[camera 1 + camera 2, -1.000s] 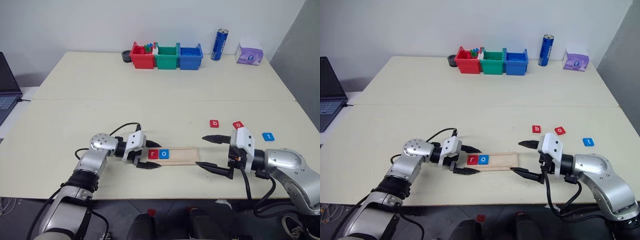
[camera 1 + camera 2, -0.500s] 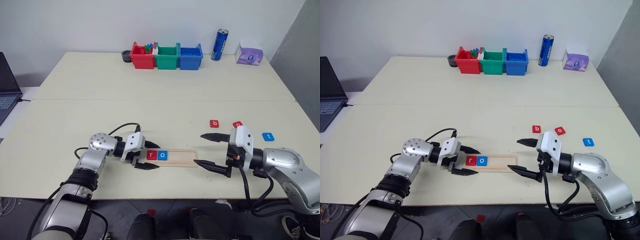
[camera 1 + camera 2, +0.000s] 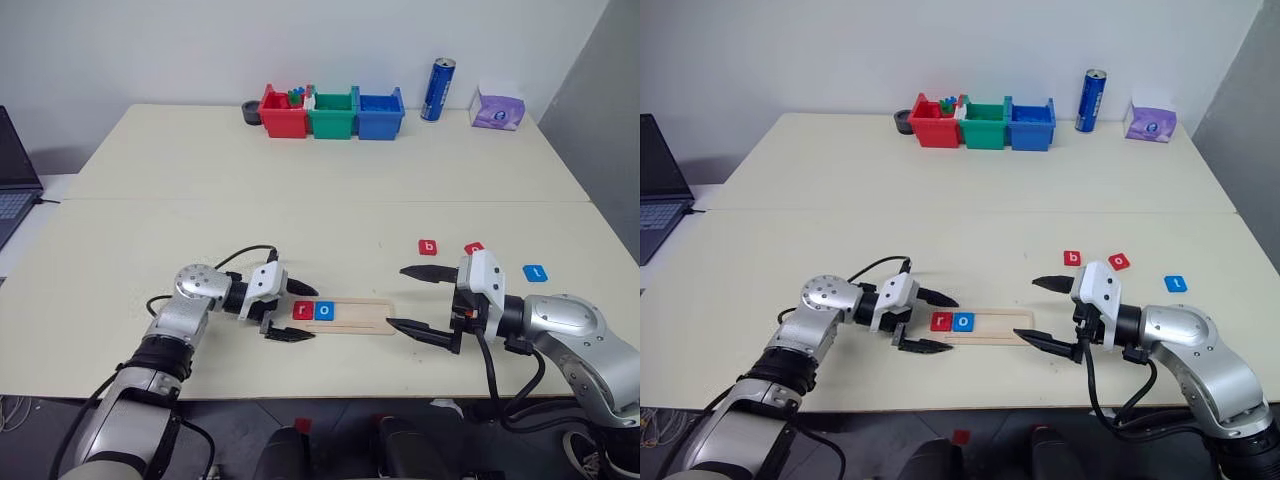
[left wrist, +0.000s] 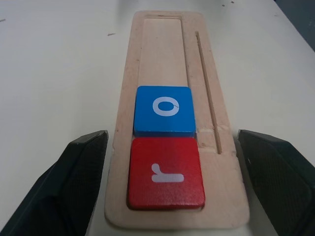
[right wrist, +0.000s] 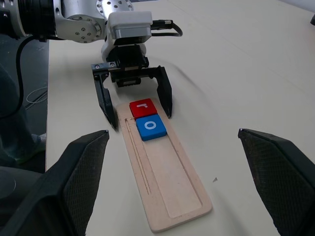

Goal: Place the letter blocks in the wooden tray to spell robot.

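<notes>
While three slots stand bare, the wooden tray (image 3: 345, 313) near the table's front edge carries two letter blocks: red r block (image 3: 303, 310) in the end slot by the left gripper (image 3: 294, 312), blue o block (image 3: 325, 311) touching it. Left fingers (image 4: 81, 169) spread, straddling that tray end, pinching nothing. Right gripper (image 3: 415, 297) at the opposite end, fingers spread wide, empty. Outstanding, toward the table's right edge: red b block (image 3: 428, 246); second red block (image 3: 474, 247), part hidden, judged the other o; blue t block (image 3: 536, 272). Judged two of five placed; b next.
</notes>
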